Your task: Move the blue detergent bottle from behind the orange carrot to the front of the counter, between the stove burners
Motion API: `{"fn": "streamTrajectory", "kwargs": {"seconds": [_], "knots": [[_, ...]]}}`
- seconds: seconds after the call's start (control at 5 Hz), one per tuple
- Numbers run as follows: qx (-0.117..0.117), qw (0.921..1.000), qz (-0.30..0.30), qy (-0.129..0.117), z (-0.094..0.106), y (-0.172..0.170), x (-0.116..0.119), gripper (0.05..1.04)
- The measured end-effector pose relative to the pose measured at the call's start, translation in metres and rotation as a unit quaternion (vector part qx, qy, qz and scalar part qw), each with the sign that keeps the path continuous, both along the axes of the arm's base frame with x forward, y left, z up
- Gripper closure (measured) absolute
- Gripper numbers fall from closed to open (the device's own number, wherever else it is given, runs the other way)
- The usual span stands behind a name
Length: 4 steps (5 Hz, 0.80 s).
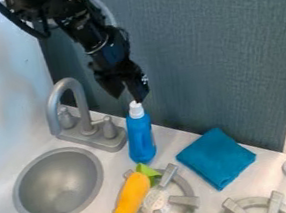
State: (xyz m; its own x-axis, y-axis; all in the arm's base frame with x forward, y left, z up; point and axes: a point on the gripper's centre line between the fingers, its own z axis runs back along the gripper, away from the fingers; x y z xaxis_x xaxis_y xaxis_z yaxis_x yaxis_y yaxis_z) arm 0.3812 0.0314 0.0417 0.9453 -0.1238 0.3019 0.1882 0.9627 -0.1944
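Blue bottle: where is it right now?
In the camera view, the blue bottle stands near the picture's middle, between the tap on the left and the cloth on the right, just below the hand.

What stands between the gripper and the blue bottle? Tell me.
Nothing visible. The gripper hangs at the white cap of the bottle; whether they touch is unclear. The faucet and the cloth are off to either side.

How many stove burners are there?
2. One burner is under the toy carrot. The other burner is at the bottom edge, farther right, and partly cut off. More could be past the edge.
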Motion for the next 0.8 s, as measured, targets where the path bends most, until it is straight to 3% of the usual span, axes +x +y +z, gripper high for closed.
{"fn": "streamTrajectory", "kwargs": {"seconds": [0.2, 0.4, 0.8], "knots": [[0.054, 0.9977, 0.027, 0.029, -0.004, 0.003, -0.003, 0.083], [0.078, 0.9964, 0.017, 0.028, -0.003, -0.009, 0.005, 0.083], [0.069, 0.997, 0.013, 0.032, -0.02, -0.018, 0.017, 0.083]]}}
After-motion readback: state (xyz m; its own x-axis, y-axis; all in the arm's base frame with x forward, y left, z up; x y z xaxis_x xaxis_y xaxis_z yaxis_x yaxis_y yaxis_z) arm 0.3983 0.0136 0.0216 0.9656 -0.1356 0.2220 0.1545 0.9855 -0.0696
